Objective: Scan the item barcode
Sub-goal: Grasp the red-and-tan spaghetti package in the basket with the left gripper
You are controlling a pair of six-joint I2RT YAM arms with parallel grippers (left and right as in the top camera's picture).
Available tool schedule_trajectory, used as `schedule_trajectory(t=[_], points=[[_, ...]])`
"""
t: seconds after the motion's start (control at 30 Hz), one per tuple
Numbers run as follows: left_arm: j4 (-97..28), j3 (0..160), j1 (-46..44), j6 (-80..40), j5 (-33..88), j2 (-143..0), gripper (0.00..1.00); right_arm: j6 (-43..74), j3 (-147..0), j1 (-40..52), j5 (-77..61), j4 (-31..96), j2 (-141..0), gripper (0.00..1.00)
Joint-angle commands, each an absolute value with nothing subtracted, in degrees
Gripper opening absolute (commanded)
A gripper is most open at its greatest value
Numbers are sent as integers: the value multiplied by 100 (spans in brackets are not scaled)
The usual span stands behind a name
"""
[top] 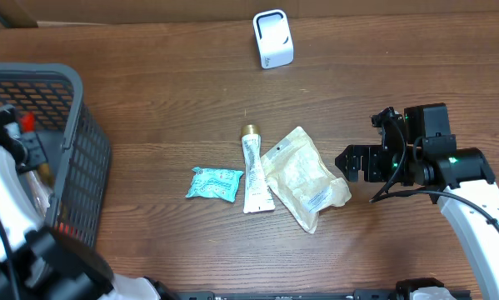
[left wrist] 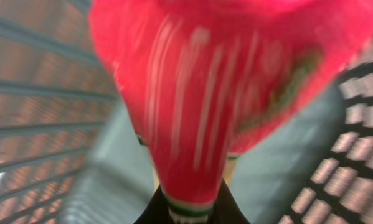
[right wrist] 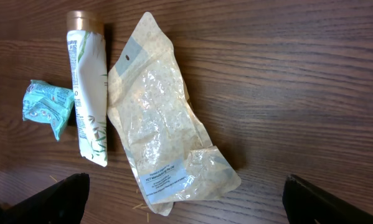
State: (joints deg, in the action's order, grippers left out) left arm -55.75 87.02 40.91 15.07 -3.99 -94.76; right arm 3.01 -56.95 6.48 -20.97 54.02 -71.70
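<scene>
1. Overhead: basket (top: 87, 167) sits at the robot's left. The scanner (top: 272, 37) stands well apart, toward the far edge. The left arm (top: 1, 196) reaches into the basket.
2. Left wrist: left gripper (left wrist: 189, 214) pinches the red packet (left wrist: 198, 93) inside the basket, long axis running away from the fingers.
3. Right wrist: right gripper (right wrist: 186, 199) is spread wide, empty, over the pouch (right wrist: 161, 124).

Shop checkout — basket (top: 87, 175), barcode scanner (top: 272, 39).

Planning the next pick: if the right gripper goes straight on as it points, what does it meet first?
Likely the clear pouch, centred ahead of the open right gripper; depth is unclear, so the table could come first.
</scene>
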Motion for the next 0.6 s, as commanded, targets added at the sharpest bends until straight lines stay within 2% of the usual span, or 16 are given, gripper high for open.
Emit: schedule_trajectory(t=[0.0, 0.57], points=[[-5524, 9013, 4082, 1365, -54, -8855, 4, 318, -5813, 679, -2110, 5395, -7177, 100], [-5588, 8683, 4091, 1367, -56, -8906, 4, 318, -5813, 679, -2110, 5465, -7177, 100]])
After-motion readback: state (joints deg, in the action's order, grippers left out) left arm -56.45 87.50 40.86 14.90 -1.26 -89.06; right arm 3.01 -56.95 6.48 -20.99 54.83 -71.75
